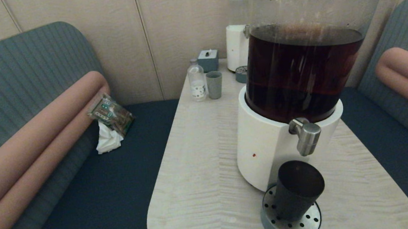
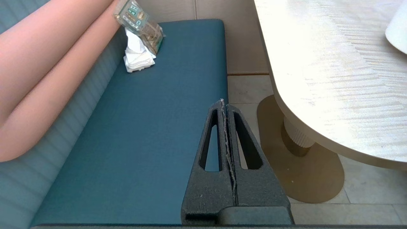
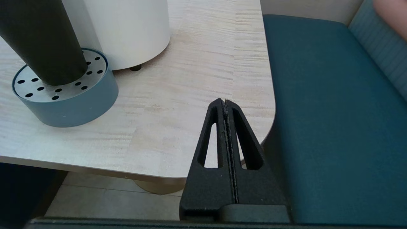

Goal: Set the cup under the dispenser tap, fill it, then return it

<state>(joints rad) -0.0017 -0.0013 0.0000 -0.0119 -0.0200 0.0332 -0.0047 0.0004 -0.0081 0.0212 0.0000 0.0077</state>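
The pale wood table (image 1: pixel 202 174) bears two dispensers (image 1: pixel 267 149), a drip tray (image 1: pixel 293 227).

No readable text; print on bottle label (image 1: pixel 198 89) and green packet (image 1: pixel 111 114) too small.

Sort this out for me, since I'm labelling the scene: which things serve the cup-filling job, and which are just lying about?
Job:
the cup, on the drip tray
the dispenser tap
left gripper, right gripper: both shut, parked off the table

Lying about:
grey-green cup
small bottle
clear-tank dispenser
snack packet
crumpled tissue
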